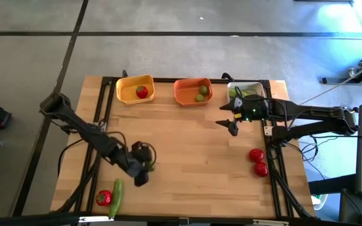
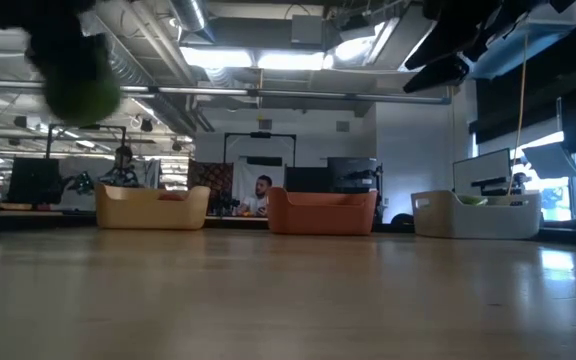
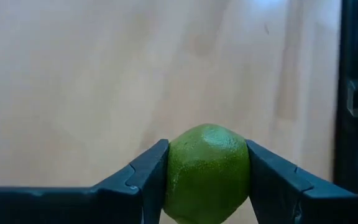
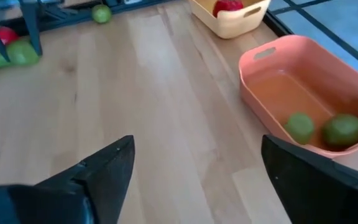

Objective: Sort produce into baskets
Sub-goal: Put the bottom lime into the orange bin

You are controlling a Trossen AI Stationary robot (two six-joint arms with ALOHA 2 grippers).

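Left end effector (image 3: 207, 177) is clamped on a lime (image 3: 207, 171), lifted off the surface (image 1: 187, 144). Ahead of it, the orange basket (image 1: 192, 91) holds two limes and the yellow basket (image 1: 134, 89) one tomato. Right end effector (image 1: 230, 120) hangs released, two tomatoes (image 1: 257, 161) behind it unsorted.

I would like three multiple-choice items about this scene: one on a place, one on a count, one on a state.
1. Where do the two loose tomatoes lie?
A. in the white basket
B. on the table near its right edge
C. in the orange basket

2. How many limes does the orange basket hold?
A. none
B. two
C. five

3. What is the left hand doing?
A. gripping a lime
B. gripping a cucumber
C. hanging empty

Answers: 1 B, the high view shows them on bare wood; 2 B, the right wrist view shows two green balls inside; 3 A, its fingers clamp the lime.
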